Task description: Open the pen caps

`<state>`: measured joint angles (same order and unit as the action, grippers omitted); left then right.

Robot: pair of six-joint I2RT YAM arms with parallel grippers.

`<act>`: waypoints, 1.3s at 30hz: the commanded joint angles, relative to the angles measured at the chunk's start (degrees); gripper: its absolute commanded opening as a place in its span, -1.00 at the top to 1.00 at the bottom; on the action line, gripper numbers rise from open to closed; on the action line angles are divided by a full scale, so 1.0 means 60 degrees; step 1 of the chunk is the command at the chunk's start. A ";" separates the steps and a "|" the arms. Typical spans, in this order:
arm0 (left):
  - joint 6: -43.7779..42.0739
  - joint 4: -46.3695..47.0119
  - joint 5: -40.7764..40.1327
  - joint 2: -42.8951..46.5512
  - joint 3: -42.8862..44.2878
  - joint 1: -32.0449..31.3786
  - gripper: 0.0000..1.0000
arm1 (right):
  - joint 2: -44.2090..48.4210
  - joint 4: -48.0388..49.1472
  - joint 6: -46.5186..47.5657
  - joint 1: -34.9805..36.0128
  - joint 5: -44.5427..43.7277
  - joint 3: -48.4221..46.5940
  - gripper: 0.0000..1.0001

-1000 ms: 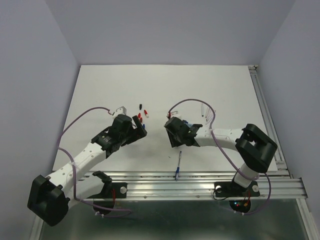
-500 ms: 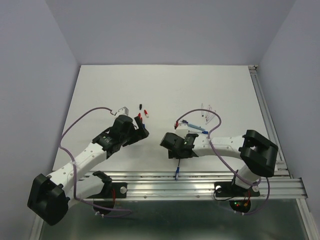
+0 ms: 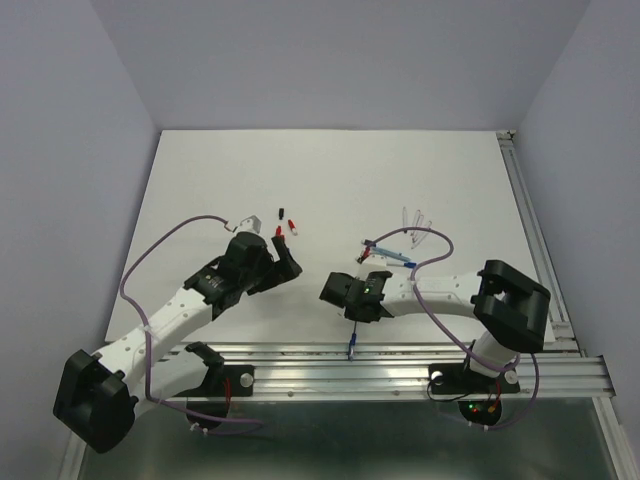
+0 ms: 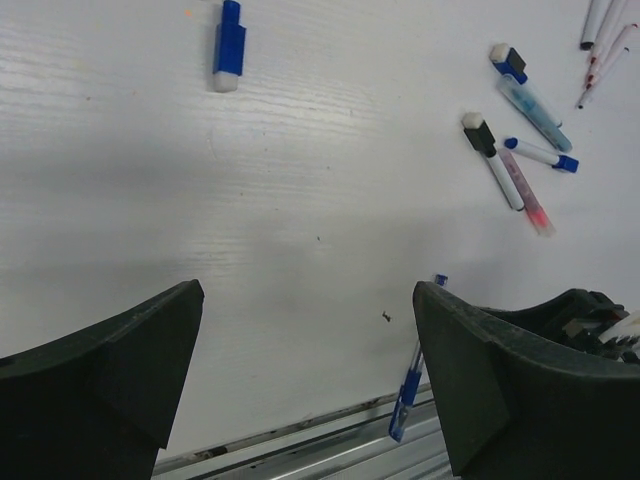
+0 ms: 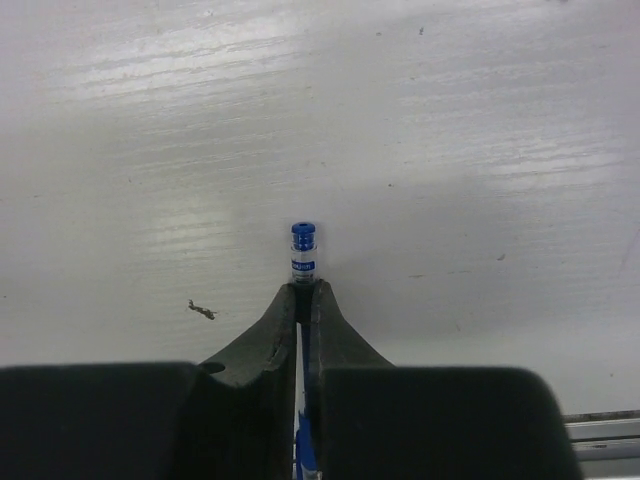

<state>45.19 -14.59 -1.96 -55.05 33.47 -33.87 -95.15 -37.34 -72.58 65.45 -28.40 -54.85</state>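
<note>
My right gripper (image 3: 352, 302) is shut on a thin blue pen (image 5: 303, 251) near the table's front edge. The pen's blue end sticks out just past the fingertips, and its capped end (image 3: 353, 343) reaches over the front rail. My left gripper (image 3: 284, 262) is open and empty above the table, to the left of that pen; the pen also shows in the left wrist view (image 4: 409, 386). Loose caps lie behind the left gripper: a black one (image 3: 278, 214), red ones (image 3: 292, 223) and a blue one (image 4: 229, 45). More pens (image 4: 494, 160) lie to the right.
A cluster of pens (image 3: 390, 250) and clear barrels (image 3: 412, 217) lies behind the right arm. The aluminium rail (image 3: 400, 352) runs along the table's front edge. Purple cables loop over both arms.
My right gripper has moved toward the front edge, down onto the blue pen, uncovering the pens behind it. My left gripper has shifted slightly.
</note>
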 commanded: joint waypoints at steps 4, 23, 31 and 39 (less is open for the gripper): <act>-0.0398 0.2384 0.3049 0.0370 -0.0787 -0.0927 -0.96 | 0.1092 -0.1085 -0.1278 -0.0112 -0.2120 0.0134 0.99; -0.1833 0.5215 0.4281 -0.1327 -0.0380 -0.3262 -0.90 | 0.3862 0.2413 0.1593 -0.1416 -0.0102 0.0352 0.99; -0.1950 0.5244 0.4266 -0.1856 -0.0057 -0.3364 0.64 | 0.4023 0.2752 0.1637 -0.1504 0.0178 0.0440 0.99; -0.1848 0.5215 0.3974 -0.1490 -0.0159 -0.3379 1.00 | 0.4038 0.2956 0.1680 -0.1563 0.0484 0.0586 0.44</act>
<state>35.42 13.06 20.47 -66.67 30.57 -53.25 -71.59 -23.79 -63.22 56.31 -27.38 -52.90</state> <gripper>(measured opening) 0.125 0.229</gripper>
